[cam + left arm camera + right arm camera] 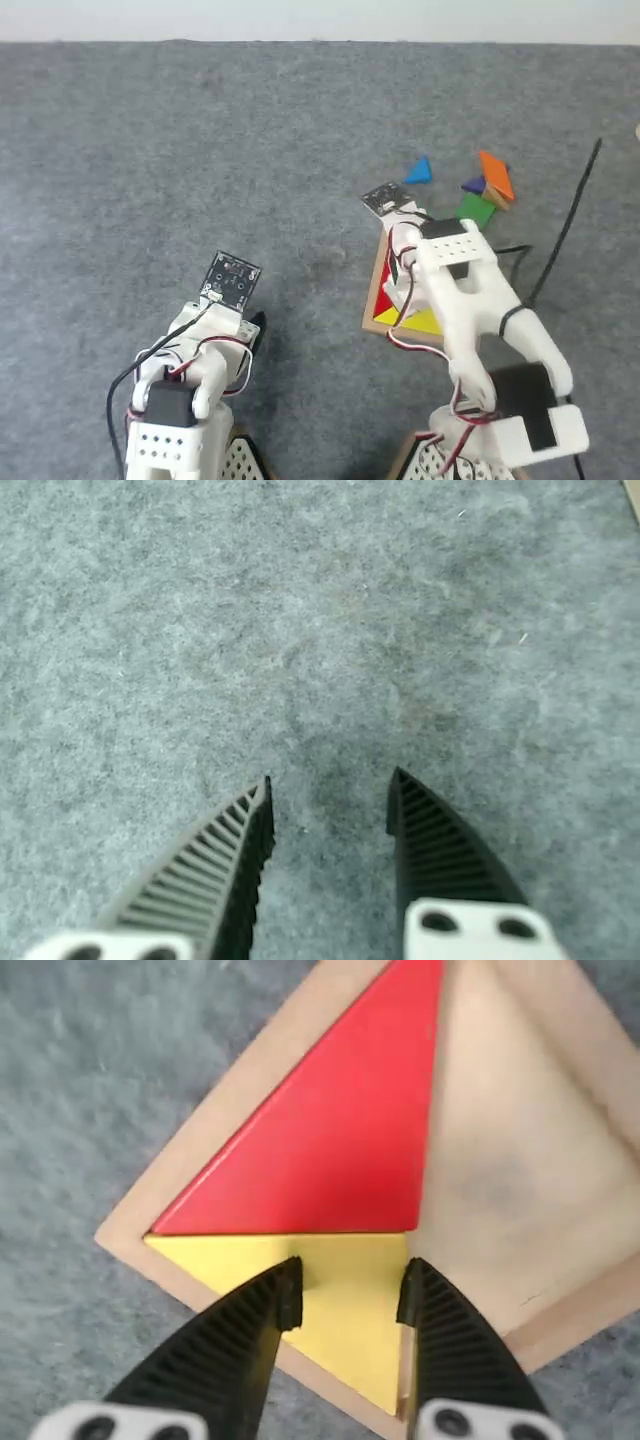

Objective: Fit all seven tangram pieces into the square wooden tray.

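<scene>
The square wooden tray [500, 1180] holds a red triangle [340, 1130] and a yellow triangle [340, 1260], lying edge to edge in one corner. My right gripper [348, 1292] hangs open just over the yellow triangle, one finger on each side of its middle. In the high view the right arm covers most of the tray [374, 300]. Beyond the tray, a blue triangle [420, 170], an orange piece [496, 175], a purple piece [473, 185] and a green square [475, 210] lie on the carpet. My left gripper [330, 785] is open over bare carpet, well left of the tray.
Grey carpet covers the table. A black cable [565, 230] runs along the right side, past the loose pieces. The right half of the tray floor is bare wood.
</scene>
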Robot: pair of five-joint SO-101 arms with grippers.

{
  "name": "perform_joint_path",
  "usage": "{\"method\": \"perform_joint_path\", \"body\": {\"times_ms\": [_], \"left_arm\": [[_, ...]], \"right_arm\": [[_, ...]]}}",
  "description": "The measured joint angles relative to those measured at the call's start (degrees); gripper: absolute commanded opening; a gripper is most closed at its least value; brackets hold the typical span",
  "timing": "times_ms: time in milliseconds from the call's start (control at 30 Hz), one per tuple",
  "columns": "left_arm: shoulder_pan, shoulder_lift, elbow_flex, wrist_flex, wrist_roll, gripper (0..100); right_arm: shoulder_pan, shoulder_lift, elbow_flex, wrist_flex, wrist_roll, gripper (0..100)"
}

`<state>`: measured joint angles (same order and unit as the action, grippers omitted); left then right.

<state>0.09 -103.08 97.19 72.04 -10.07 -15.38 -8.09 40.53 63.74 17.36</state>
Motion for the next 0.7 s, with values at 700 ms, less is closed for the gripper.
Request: {"method": "perform_joint_path", "body": {"times_ms": [700], "left_arm": [[-0.09, 0.0, 0.0, 0.0, 0.0, 18]], "right_arm": [[24.62, 2.99, -35.43, 13.8, 9.49, 17.0]]}}
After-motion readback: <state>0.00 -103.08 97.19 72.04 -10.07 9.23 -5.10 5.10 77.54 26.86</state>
